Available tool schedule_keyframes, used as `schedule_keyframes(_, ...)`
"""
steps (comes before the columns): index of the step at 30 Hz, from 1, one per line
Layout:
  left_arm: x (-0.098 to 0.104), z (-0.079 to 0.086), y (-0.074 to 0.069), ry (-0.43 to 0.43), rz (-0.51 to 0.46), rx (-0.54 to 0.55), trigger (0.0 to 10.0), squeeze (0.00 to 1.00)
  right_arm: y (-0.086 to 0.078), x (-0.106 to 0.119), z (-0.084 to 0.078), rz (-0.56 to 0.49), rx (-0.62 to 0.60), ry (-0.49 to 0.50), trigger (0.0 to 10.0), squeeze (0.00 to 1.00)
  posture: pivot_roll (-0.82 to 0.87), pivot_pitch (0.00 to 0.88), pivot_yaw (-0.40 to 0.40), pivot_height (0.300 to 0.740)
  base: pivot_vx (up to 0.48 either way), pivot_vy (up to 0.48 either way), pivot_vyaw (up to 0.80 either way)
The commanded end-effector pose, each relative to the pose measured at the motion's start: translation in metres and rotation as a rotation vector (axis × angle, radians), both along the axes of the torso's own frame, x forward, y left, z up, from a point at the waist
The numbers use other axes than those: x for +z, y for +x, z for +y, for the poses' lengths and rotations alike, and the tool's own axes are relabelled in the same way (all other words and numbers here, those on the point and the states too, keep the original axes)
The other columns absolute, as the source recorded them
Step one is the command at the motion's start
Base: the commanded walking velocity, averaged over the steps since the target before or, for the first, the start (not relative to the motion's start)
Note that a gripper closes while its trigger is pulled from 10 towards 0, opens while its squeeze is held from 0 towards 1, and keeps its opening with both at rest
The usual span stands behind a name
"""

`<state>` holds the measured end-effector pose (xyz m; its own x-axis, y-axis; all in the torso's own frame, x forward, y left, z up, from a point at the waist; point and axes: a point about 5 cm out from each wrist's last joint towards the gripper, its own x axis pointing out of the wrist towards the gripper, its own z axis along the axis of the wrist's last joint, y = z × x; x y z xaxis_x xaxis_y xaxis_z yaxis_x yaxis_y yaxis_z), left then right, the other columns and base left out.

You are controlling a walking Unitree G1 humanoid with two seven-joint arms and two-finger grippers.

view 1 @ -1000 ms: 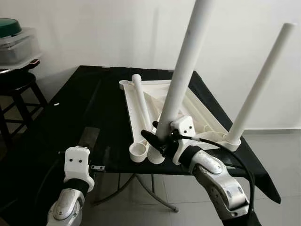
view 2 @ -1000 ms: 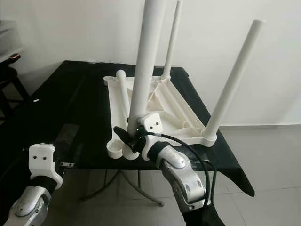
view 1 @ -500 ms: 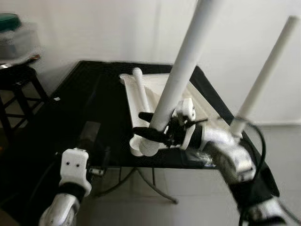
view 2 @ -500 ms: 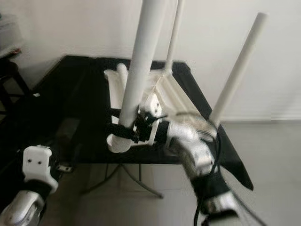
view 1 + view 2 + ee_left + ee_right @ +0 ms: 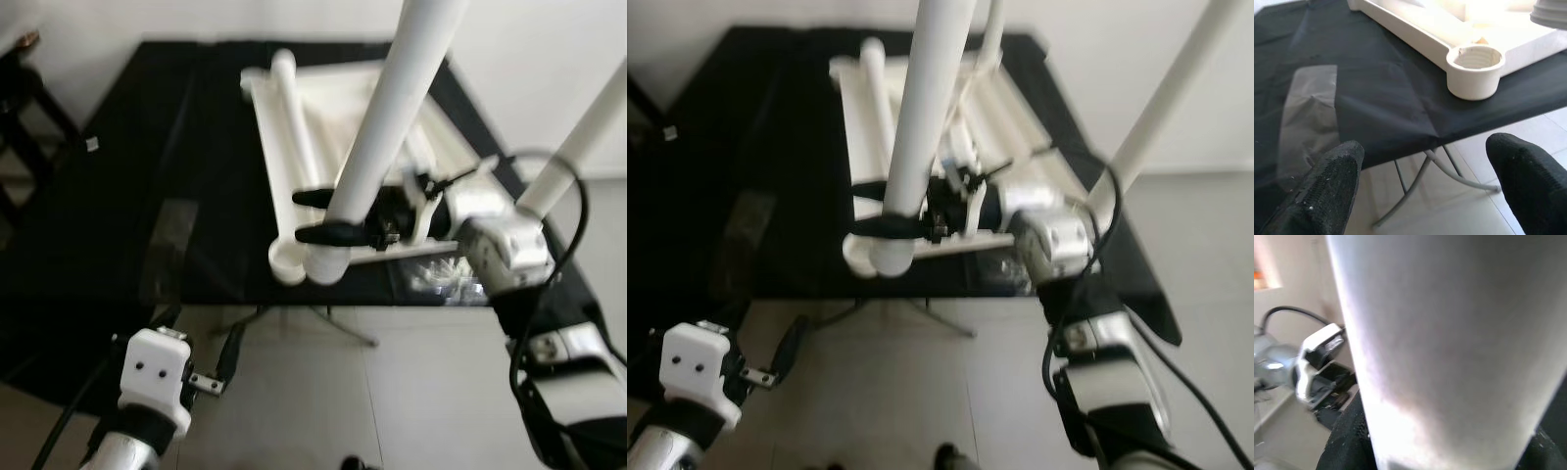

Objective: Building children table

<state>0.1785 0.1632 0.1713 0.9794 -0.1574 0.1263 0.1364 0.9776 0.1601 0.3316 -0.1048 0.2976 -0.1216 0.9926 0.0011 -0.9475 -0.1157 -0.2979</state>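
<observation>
1. Left eye view: the right gripper (image 5: 323, 215) is clamped on a white leg (image 5: 392, 117) above the near edge of the black table (image 5: 127, 196).
2. Right eye view: the white tabletop (image 5: 1019, 108) lies upside down.
3. Left wrist view: the left gripper (image 5: 1425, 181) hangs with its jaws apart, near the socket (image 5: 1475, 71).
</observation>
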Motion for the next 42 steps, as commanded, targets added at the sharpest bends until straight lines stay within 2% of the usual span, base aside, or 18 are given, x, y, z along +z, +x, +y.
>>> schedule_keyframes(1,0.000,-0.002,-0.004,0.016,0.017,-0.017,10.0,0.00,-0.004,0.002,0.008,-0.028,0.075,-0.031,10.0,0.00,0.03,0.393,-0.040,0.740,0.000,0.000,0.00)
schedule_keyframes(4,0.002,-0.003,-0.007,0.018,0.019,-0.020,10.0,0.00,-0.004,0.002,0.012,-0.037,0.117,-0.065,10.0,0.00,0.03,0.407,-0.050,0.740,0.000,0.000,0.00)
schedule_keyframes(9,0.011,-0.007,-0.017,0.040,0.012,-0.008,10.0,0.00,-0.001,0.004,0.028,-0.123,0.203,-0.218,10.0,0.00,0.01,0.441,-0.099,0.740,0.000,0.000,0.00)
schedule_keyframes(11,0.011,-0.007,-0.017,0.040,0.012,-0.008,10.0,0.00,-0.001,0.004,0.028,-0.123,0.203,-0.218,10.0,0.00,0.01,0.441,-0.099,0.740,0.000,0.000,0.00)
schedule_keyframes(15,0.019,-0.001,-0.016,0.067,-0.011,0.054,10.0,0.00,0.002,0.011,0.043,-0.170,0.231,-0.268,10.0,0.00,0.01,0.444,-0.120,0.740,0.000,0.000,0.00)
schedule_keyframes(19,0.032,0.019,-0.007,0.103,-0.058,0.183,10.0,0.00,0.005,0.034,0.057,-0.161,0.237,-0.186,10.0,0.00,0.02,0.431,-0.143,0.740,0.000,0.000,0.00)
schedule_keyframes(21,0.035,0.022,-0.005,0.110,-0.069,0.201,10.0,0.00,0.005,0.040,0.058,-0.154,0.239,-0.156,10.0,0.00,0.02,0.431,-0.143,0.740,0.000,0.000,0.00)
schedule_keyframes(22,0.037,0.023,-0.003,0.114,-0.078,0.212,10.0,0.00,0.005,0.044,0.057,-0.148,0.242,-0.126,10.0,0.00,0.02,0.419,-0.148,0.740,0.000,0.000,0.00)
schedule_keyframes(23,0.042,0.023,0.002,0.106,-0.105,0.232,10.0,0.00,0.004,0.055,0.052,-0.120,0.249,-0.041,10.0,0.00,0.01,0.367,-0.158,0.740,0.000,0.000,0.00)
schedule_keyframes(24,0.042,0.023,0.002,0.106,-0.105,0.232,10.0,0.00,0.004,0.055,0.052,-0.120,0.249,-0.041,10.0,0.00,0.01,0.367,-0.158,0.740,0.000,0.000,0.00)
schedule_keyframes(26,0.049,0.022,0.008,0.095,-0.140,0.257,10.0,0.00,0.002,0.067,0.044,-0.087,0.269,0.062,10.0,0.00,0.01,0.359,-0.159,0.740,0.000,0.000,0.00)
schedule_keyframes(30,0.048,0.022,0.016,0.075,-0.142,0.283,10.0,0.00,-0.001,0.068,0.039,-0.080,0.258,0.115,10.0,0.00,-0.03,0.293,-0.138,0.740,0.000,0.000,0.00)
schedule_keyframes(32,0.048,0.017,0.027,0.026,-0.142,0.285,10.0,0.00,-0.013,0.064,0.030,-0.141,0.121,0.165,10.0,0.00,-0.05,0.230,-0.108,0.740,0.000,0.000,0.00)
schedule_keyframes(35,0.049,0.016,0.030,0.019,-0.146,0.279,10.0,0.00,-0.016,0.063,0.027,-0.152,0.068,0.182,10.0,0.00,-0.05,0.224,-0.106,0.740,0.000,0.000,0.00)
schedule_keyframes(37,0.050,0.019,0.042,0.016,-0.154,0.275,10.0,0.00,-0.012,0.050,0.029,-0.096,-0.105,0.253,10.0,0.00,-0.05,0.146,-0.093,0.740,0.000,0.000,0.00)
schedule_keyframes(38,0.050,0.019,0.042,0.016,-0.154,0.275,10.0,0.00,-0.012,0.050,0.029,-0.096,-0.105,0.253,10.0,0.00,-0.05,0.146,-0.093,0.740,0.000,0.000,0.00)
schedule_keyframes(40,0.052,0.023,0.052,0.012,-0.171,0.279,10.0,0.00,-0.008,0.024,0.032,-0.004,-0.325,0.309,10.0,0.00,-0.04,0.117,-0.094,0.740,0.000,0.000,0.00)
schedule_keyframes(42,0.052,0.023,0.052,0.012,-0.171,0.279,10.0,0.00,-0.008,0.024,0.032,-0.004,-0.325,0.309,10.0,0.00,-0.04,0.117,-0.094,0.740,0.000,0.000,0.00)
